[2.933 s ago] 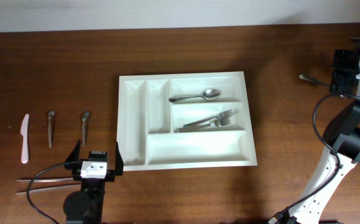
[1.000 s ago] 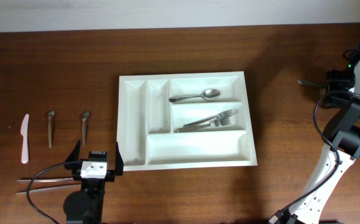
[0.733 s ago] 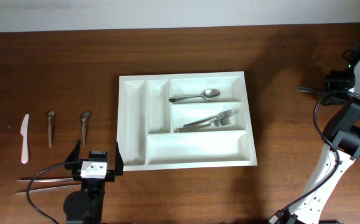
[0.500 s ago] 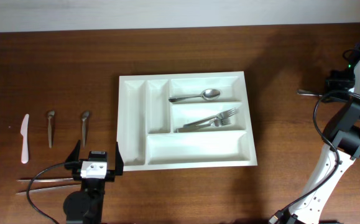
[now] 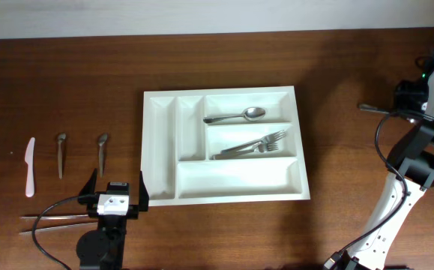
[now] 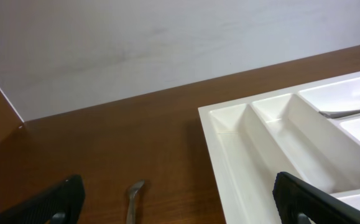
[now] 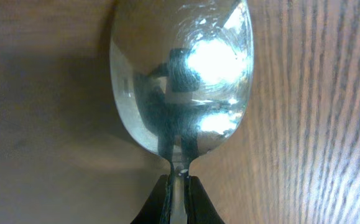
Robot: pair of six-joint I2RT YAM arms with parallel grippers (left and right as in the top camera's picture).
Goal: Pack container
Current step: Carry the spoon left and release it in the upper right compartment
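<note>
The container (image 5: 239, 178) is sitting mid-table, holding a packed spoon (image 5: 235, 116) and forks (image 5: 252, 145) in two wide compartments, with three others lying bare. At its 3 o'clock the right gripper (image 7: 178, 196) is pinching a loose spoon (image 7: 183, 74) by the neck. At 9 o'clock a white knife (image 5: 30, 166) and two metal utensils (image 5: 61, 155) are waiting, and the left gripper (image 5: 118, 184) is idling spread wide at 8 o'clock, so packing is probably running under halfway.

Dark wooden table (image 5: 52, 90) against a plain pale wall (image 6: 167, 43).

Container (image 5: 239, 178): large white rectangular tray, lay flat mid-table, long side left-right. Two narrow compartments at left, three wide ones at right. Top held spoon (image 5: 235, 116), middle held forks (image 5: 254, 145).
</note>
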